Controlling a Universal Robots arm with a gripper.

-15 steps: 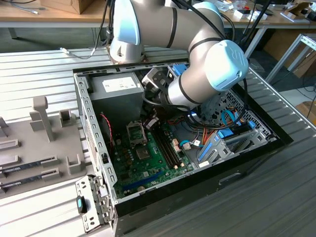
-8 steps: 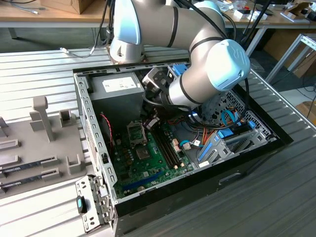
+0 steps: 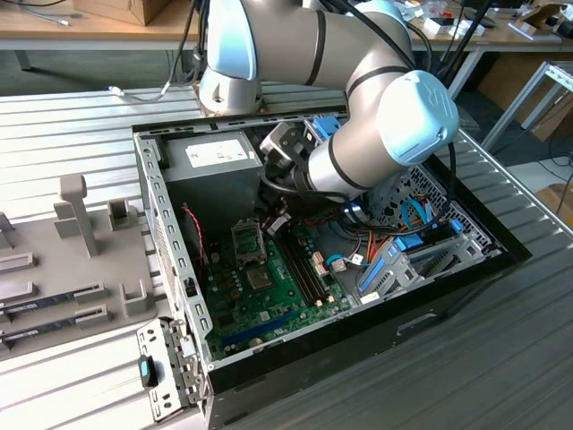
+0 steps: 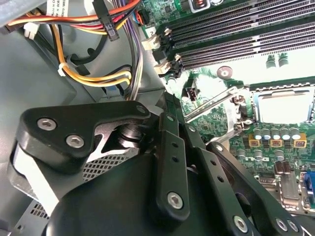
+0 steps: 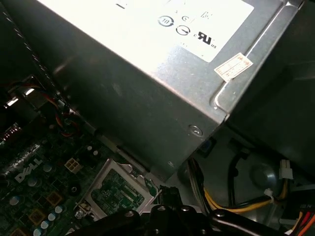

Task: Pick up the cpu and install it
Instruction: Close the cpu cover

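The cpu (image 4: 284, 107) appears as a flat silvery-grey square with a pale rim, lying inside the black socket frame (image 4: 256, 105) on the green motherboard. A thin metal lever (image 4: 211, 105) angles up beside the frame. In the exterior view the socket (image 3: 248, 240) sits just below the power supply. My gripper (image 3: 276, 218) hangs low inside the open computer case, right beside the socket on the exterior view's right. Its black linkage (image 4: 167, 162) fills the near part of the second wrist view. In the first wrist view an open metal frame (image 5: 118, 189) shows green board through its window.
The grey power-supply box (image 3: 210, 170) stands close behind the socket, with its cable bundle (image 4: 98, 73) alongside. Memory slots (image 3: 300, 269) run beside the socket. A drive cage with blue clips (image 3: 403, 260) is at the exterior view's right. A grey fixture tray (image 3: 72, 260) lies outside the case.
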